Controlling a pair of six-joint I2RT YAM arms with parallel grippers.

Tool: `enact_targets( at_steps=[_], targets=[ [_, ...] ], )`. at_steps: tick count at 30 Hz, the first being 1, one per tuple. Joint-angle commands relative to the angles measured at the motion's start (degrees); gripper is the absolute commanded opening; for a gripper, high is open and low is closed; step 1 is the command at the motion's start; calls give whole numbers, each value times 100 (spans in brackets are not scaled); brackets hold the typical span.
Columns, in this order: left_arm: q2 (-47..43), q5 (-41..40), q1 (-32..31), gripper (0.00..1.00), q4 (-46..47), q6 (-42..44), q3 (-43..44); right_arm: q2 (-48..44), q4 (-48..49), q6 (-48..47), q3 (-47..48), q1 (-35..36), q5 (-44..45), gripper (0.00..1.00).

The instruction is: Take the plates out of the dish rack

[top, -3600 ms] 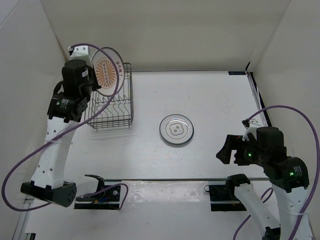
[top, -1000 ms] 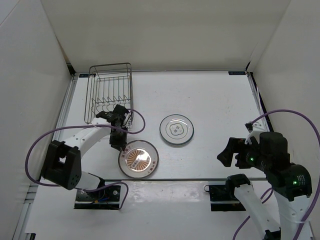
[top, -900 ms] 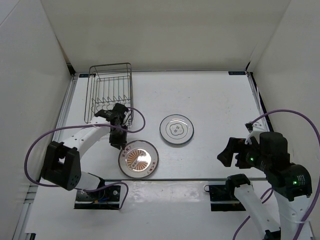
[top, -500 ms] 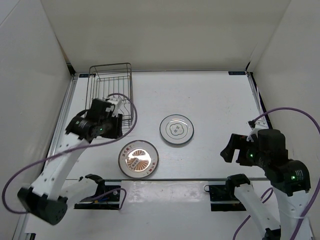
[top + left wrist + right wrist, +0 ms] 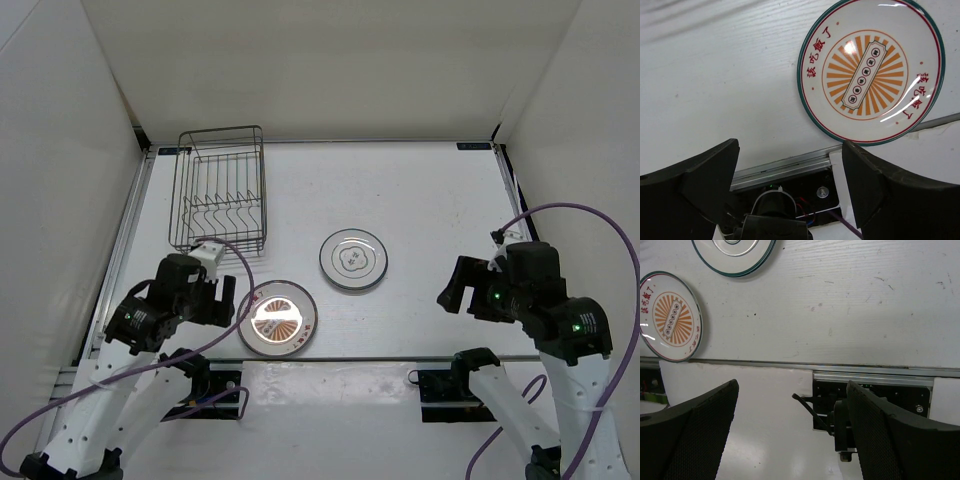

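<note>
Nearest the bases, the left gripper [image 5: 226,298] hangs over the table [image 5: 430,200] with its claw spread wide and nothing in it. In the left wrist view the left gripper [image 5: 790,145] shows bare table top, the metal rail [image 5: 790,167] and a black mount between its fingers. The right gripper [image 5: 452,290] hovers at the 3 o'clock side of the table. In its own view the right gripper [image 5: 792,385] is also spread wide and holds nothing.

The orange-patterned plate [image 5: 277,317] lies flat on the table just at 3 o'clock of the left gripper, its near rim by the rail. It is clear of both fingers in the left wrist view [image 5: 871,70] and also shows in the right wrist view [image 5: 671,316].

At 1 o'clock from it, a little apart, the grey-rimmed plate [image 5: 353,259] lies flat too [image 5: 735,252].

Farthest off, at 11 o'clock from the orange-patterned plate, the dish rack [image 5: 220,205] stands at the far left of the table. Both plates lie outside it.
</note>
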Motion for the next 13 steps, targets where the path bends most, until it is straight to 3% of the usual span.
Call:
enact_targets(
  at_steps=[1, 6, 13],
  targets=[
    [-490, -233, -42, 95, 148, -140, -269, 155, 313, 56, 112, 17, -262, 90],
    [-870, -532, -51, 99, 235, -676, -743, 375, 384, -31, 156, 0, -279, 90],
    [-1458, -681, -33, 99, 552, -528, -1140, 305, 639, -181, 147, 0, -271, 90]
  ],
)
